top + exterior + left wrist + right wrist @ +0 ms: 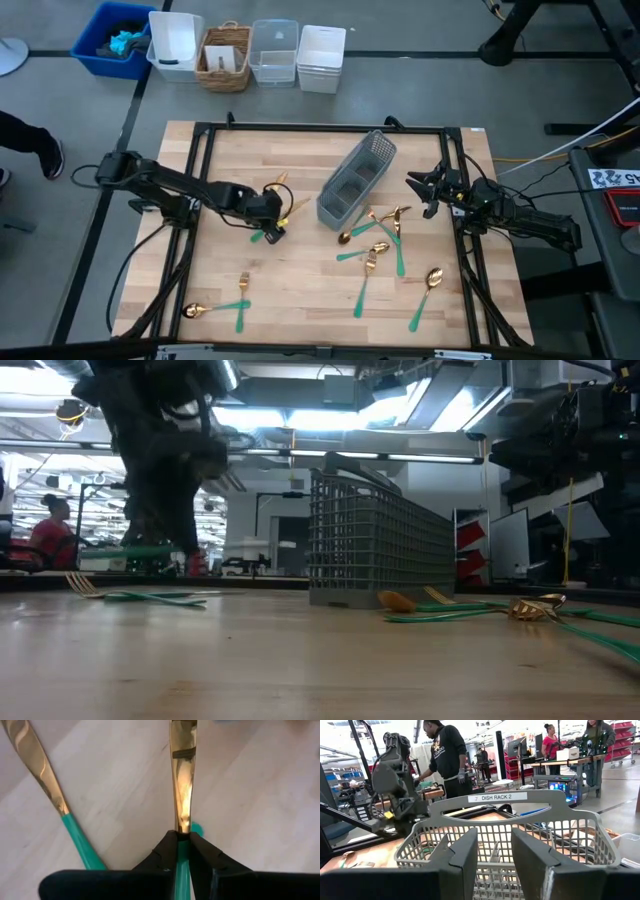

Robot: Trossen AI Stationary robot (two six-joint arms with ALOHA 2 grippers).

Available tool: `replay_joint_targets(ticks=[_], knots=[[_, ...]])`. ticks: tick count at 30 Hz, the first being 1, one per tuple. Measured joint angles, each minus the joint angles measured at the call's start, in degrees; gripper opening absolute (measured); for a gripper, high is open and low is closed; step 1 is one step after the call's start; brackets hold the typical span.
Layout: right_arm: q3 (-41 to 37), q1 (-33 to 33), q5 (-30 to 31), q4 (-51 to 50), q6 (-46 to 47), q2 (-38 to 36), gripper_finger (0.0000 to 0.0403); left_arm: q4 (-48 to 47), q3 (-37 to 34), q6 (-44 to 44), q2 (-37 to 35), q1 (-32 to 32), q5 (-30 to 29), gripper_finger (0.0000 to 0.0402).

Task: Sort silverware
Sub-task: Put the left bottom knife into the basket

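The silverware has gold heads and teal handles. My left gripper (270, 218) sits left of the table's middle and is shut on one piece (182, 785). A second gold-bladed piece (42, 775) lies on the wood beside it. A loose cluster (378, 240) lies near the grey mesh caddy (356, 178). A spoon (196, 310) and a fork (243, 284) lie toward the near-left corner. Another spoon (430, 282) lies near right. My right gripper (495, 865) is open and level, facing the caddy's right end (510, 840), touching nothing. My left gripper pinches the piece between its two fingertips (165, 851) at the top of the teal handle (183, 851), right where the gold head begins. The handle runs back between the fingers and the gold head points straight out ahead. It is lifted off the wood.
A black frame (320, 128) rims the wooden table. Beyond the far edge stand a blue bin (112, 40), white and clear tubs (275, 52) and a wicker basket (225, 58). People (445, 755) stand in the room behind. Bare wood shows at the near middle (300, 310).
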Motion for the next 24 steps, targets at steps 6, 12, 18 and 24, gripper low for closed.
replay_joint_targets(ticks=[6,12,18,24], knots=[[0.0,0.0,0.0,0.0,0.0,0.0,0.0120,-0.3,0.1,0.0,-6.9,0.0,-0.3,0.0019],[0.0,0.0,0.0,0.0,0.0,0.0,0.0120,1.1,0.1,0.0,-13.6,0.0,-5.9,0.0021],[0.0,0.0,0.0,0.0,0.0,0.0,0.0120,18.2,0.1,8.5,-15.3,0.0,-9.5,0.0019],[0.0,0.0,-0.1,-0.9,-0.2,0.0,0.0120,40.2,0.2,22.1,-10.8,0.0,-11.0,0.0023]])
